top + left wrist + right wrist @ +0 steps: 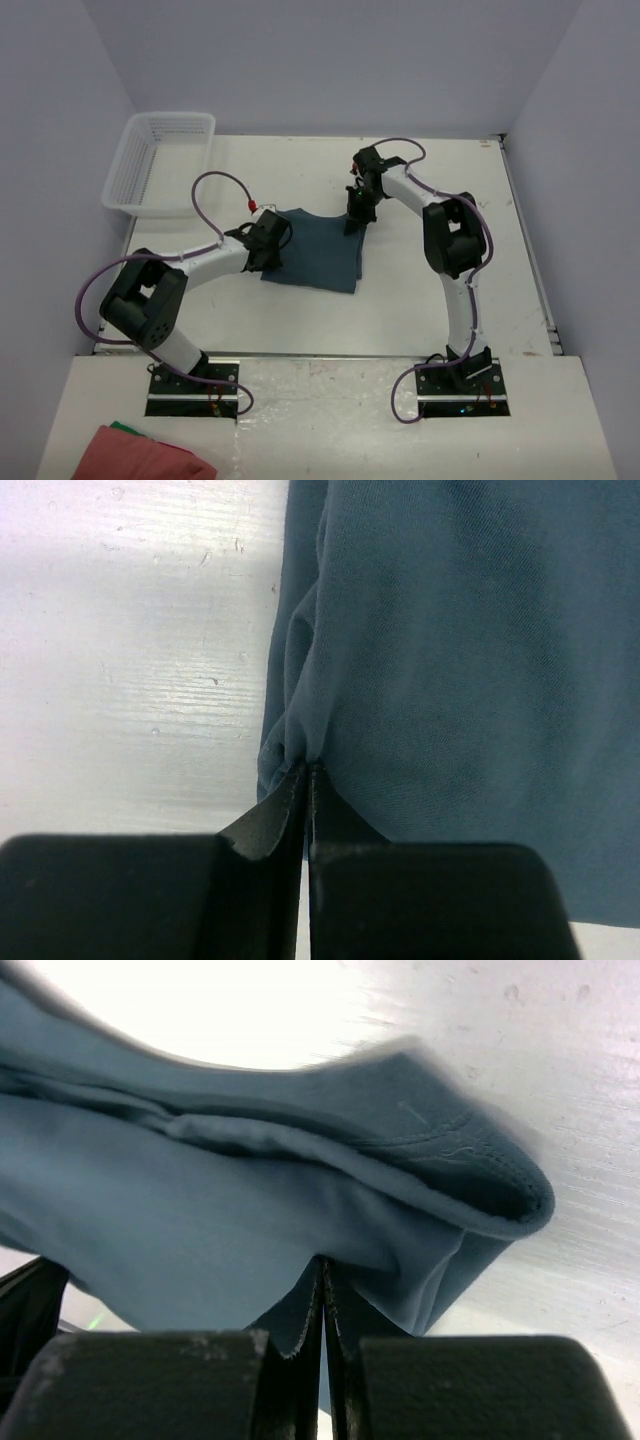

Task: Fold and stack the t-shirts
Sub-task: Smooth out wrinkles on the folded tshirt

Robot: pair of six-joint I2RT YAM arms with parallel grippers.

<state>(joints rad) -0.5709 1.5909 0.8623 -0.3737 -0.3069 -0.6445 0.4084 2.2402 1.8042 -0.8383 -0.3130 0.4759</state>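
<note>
**Editor:** What containers are in the shot, and what is in them?

**Photographer:** Just one. A white plastic lattice basket sits at the upper left of the overhead view, on the far left corner of the tabletop. Only its own white mesh floor shows inside.

**Editor:** Where is the shirt?

**Photographer:** The dark teal-blue t-shirt lies on the tabletop just above the middle of the overhead frame, between the two arms and well apart from the basket. It lies mostly flat, in a rough rectangle. The left fingers are clamped on a pinch of fabric at the shirt's left edge, and the cloth bunches into small folds there. The right fingers are pressed together on fabric at the upper right corner. There a stitched hem curls over in several layers, raised off the surface.

**Editor:** And the surface and the room?

**Photographer:** The tabletop is painted white, scuffed and speckled, with strong glare in both wrist views. Plain walls of pale lavender-grey close it in on the left, the far side and the right. Purple cables loop off each arm. At the bottom left of the overhead frame a pink-red cloth with a green edge lies crumpled on the near ledge, in front of the arm bases. The frame edge cuts it off.
</note>
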